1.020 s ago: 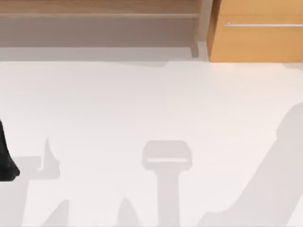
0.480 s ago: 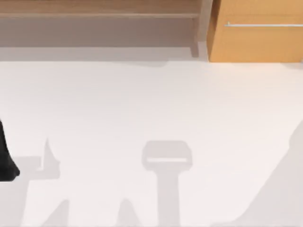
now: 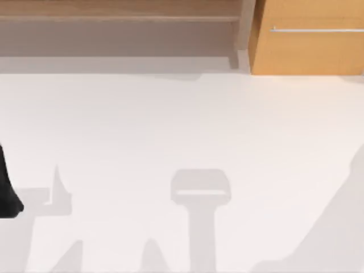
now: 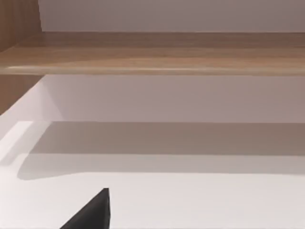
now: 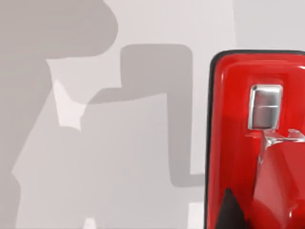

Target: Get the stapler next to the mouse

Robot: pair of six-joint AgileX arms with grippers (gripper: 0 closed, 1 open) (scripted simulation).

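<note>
Basically, our right wrist view has the glossy red hard-shelled stapler (image 5: 233,143) close below it on the white tabletop (image 5: 119,167), probably rigid, light and slick, so we'd pinch across its long flanks; grip state: can't tell, left arm (image 3: 7,193) parked at the tabletop's left edge.

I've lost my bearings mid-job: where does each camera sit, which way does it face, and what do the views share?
Top view: above the table, looking down; the dark left arm juts in at the left edge.
Left wrist view: low over the table, facing the wooden shelf; a dark tip of the left end effector shows.
Right wrist view: close above the red stapler, looking down; a dark tip of the right end effector shows.
Shared: top and left wrist views both show shelf and table.
</note>
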